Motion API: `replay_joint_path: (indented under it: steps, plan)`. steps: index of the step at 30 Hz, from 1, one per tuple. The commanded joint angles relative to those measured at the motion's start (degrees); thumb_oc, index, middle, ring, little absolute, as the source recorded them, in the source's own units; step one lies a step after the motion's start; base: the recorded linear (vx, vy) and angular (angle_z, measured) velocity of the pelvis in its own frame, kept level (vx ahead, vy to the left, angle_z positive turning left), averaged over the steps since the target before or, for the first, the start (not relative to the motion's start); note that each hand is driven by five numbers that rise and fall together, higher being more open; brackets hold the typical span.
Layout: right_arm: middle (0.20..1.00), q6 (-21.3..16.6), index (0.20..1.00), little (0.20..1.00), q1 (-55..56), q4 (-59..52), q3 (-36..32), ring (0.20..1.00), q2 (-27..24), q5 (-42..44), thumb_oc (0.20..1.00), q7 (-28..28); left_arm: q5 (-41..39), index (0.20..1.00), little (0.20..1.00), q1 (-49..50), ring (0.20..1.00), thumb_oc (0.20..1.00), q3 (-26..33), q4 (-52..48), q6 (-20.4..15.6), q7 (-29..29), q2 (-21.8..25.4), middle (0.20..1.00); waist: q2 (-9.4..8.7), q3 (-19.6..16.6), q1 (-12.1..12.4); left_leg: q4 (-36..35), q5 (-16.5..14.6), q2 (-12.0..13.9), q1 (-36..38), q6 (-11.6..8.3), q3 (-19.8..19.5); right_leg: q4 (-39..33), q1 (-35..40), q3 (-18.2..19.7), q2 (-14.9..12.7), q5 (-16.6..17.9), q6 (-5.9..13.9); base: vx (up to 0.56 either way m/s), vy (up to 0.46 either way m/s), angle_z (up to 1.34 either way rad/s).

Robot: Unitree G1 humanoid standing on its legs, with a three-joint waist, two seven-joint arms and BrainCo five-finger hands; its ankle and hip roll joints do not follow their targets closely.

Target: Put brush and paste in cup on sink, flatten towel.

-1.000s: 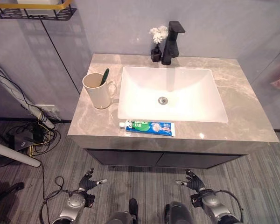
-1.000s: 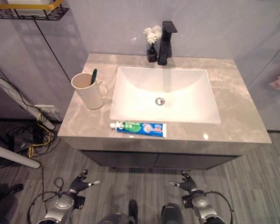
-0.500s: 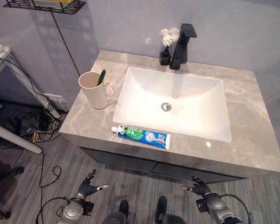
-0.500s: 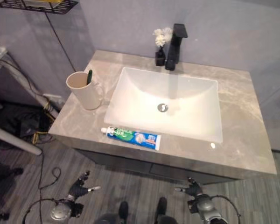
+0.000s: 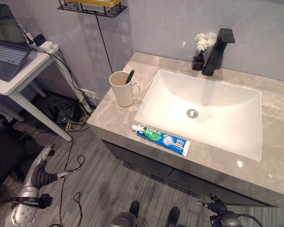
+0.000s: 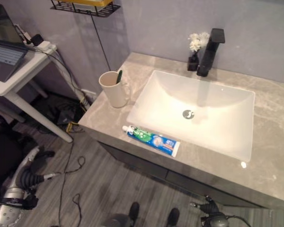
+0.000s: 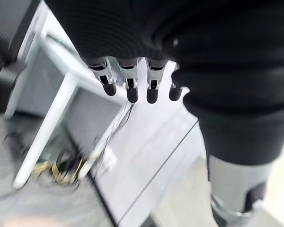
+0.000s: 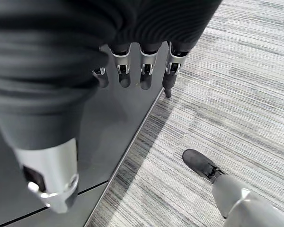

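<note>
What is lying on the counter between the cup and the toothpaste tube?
Nothing: in the left eye view the grey counter is bare between the cup and the toothpaste tube.

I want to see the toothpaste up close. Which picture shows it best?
The left eye view: the toothpaste tube lies whole on the counter's front edge. The right eye view shows it much the same. Both wrist views look elsewhere.

The right hand (image 8: 132, 71) hangs with its fingers (image 8: 145, 75) relaxed and straight, holding nothing. Just past the fingertips stands a dark cabinet front (image 8: 113, 137); beside the hand the striped grey floor (image 8: 236, 104) stretches away.
</note>
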Motion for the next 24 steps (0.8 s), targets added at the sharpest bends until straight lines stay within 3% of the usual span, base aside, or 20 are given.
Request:
replay_joint_path:
  steps: [1, 10, 24]
  plan:
    - [1.0, -0.9, 1.0, 1.0, -1.7, -1.2, -0.1, 1.0, -1.6, -0.8, 1.0, -0.6, -1.4, 1.0, 1.0, -4.6, 1.0, 1.0, 4.3, -5.9, -3.6, 2.4, 2.8, 1.0, -0.45, 0.4, -1.6, -0.7, 2.6, -0.2, -1.8, -1.36, -2.5, 2.5, 3.1, 2.3, -3.0, -2.1, 3.52, 0.02, -0.017, 0.08]
    - [1.0, -1.8, 1.0, 1.0, 0.2, -7.9, -1.1, 1.0, -4.0, 0.8, 1.0, -0.2, -3.4, 1.0, 1.0, -11.9, 1.0, 1.0, -0.3, -15.0, -5.3, -2.2, 9.7, 1.0, 2.54, 1.0, -6.9, -2.0, 2.4, 1.2, -0.8, -1.5, 1.7, 2.4, 0.4, 7.1, -2.1, -1.3, 3.72, -0.01, 0.011, -0.18]
    - [1.0, -2.0, 1.0, 1.0, 4.5, -11.3, -3.4, 1.0, -5.5, -1.2, 1.0, -1.0, -9.8, 1.0, 1.0, -13.5, 1.0, 1.0, -7.8, -16.7, -5.3, -11.3, 12.7, 1.0, 5.56, 1.4, -12.6, -2.5, 1.0, 2.1, 1.3, -1.72, 9.0, 0.7, -1.9, 14.4, -1.4, 0.6, 4.38, 0.01, 0.032, -0.31]
